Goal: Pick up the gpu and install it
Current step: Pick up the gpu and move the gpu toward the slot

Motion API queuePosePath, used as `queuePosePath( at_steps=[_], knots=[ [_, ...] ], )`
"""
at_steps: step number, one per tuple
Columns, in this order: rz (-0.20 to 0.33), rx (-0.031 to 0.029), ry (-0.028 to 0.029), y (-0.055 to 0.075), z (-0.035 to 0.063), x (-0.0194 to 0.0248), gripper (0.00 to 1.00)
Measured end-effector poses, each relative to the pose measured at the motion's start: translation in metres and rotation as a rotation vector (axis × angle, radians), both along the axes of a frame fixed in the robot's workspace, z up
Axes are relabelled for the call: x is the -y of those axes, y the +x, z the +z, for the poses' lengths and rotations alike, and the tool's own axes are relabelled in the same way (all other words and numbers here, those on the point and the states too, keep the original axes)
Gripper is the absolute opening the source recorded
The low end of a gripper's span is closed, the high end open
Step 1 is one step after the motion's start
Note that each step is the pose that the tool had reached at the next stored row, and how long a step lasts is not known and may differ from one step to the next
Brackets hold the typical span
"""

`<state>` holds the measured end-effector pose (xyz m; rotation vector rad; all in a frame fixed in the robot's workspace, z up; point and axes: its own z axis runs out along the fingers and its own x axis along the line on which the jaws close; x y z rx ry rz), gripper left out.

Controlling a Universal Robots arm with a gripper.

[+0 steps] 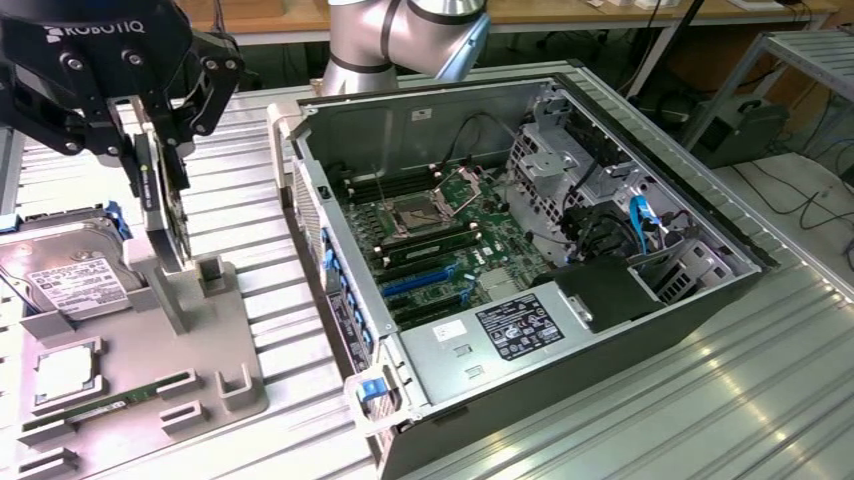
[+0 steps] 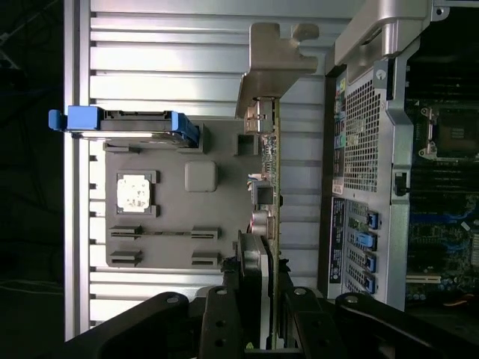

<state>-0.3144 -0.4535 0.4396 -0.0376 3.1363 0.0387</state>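
Note:
The gpu [image 1: 167, 215] stands on edge, upright, over the grey fixture [image 1: 227, 340] at the exterior view's left. My gripper [image 1: 150, 150] comes down from above, its fingers at the card's two faces, opening. In the wrist view the gpu [image 2: 271, 179] is edge-on, with its silver end bracket [image 2: 273, 67] at the far end and my gripper [image 2: 258, 299] at the near end. I cannot tell whether its lower edge still sits in the fixture's slot. The open computer case [image 1: 534, 90] lies at the exterior view's right, with blue card slots [image 1: 414, 285] on its motherboard.
On the fixture lie a hard drive with blue rails [image 1: 67, 275], a processor chip [image 1: 60, 375] and a narrow memory stick [image 1: 107, 405]. The arm's base [image 1: 387, 40] stands behind the case. The ribbed metal table [image 1: 694, 400] carries everything. The case's side wall [image 2: 367, 142] is close beside the card.

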Motion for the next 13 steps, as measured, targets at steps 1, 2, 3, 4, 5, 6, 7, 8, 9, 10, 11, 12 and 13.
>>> queuePosePath(
  at_steps=[1, 2, 3, 4, 5, 6, 7, 8, 9, 10, 11, 12, 13],
  knots=[
    [0.000, 0.0000, 0.0000, 0.000, 0.0000, 0.0000, 0.28],
    [0.000, -0.0001, -0.0002, 0.001, 0.0002, 0.0000, 0.28],
    [0.000, -0.0001, -0.0002, 0.003, 0.0001, 0.0000, 0.28],
    [0.000, 0.0000, -0.0001, 0.004, 0.0000, 0.0000, 0.28],
    [0.000, 0.0000, -0.0001, 0.006, 0.0000, 0.0000, 0.28],
    [0.000, 0.0000, -0.0001, 0.007, 0.0000, 0.0000, 0.28],
    [0.000, 0.0000, -0.0001, 0.009, 0.0000, 0.0000, 0.28],
    [0.000, 0.0000, 0.0000, 0.010, 0.0000, 0.0000, 0.28],
    [0.000, 0.0000, 0.0000, 0.012, 0.0000, 0.0000, 0.28],
    [0.000, 0.0000, -0.0001, 0.013, 0.0000, 0.0000, 0.28],
    [0.000, 0.0001, 0.0000, 0.014, 0.0000, 0.0000, 0.28],
    [0.000, 0.0001, 0.0000, 0.015, 0.0000, 0.0000, 0.28],
    [0.000, 0.0001, 0.0000, 0.016, 0.0000, 0.0000, 0.28]
  ],
)
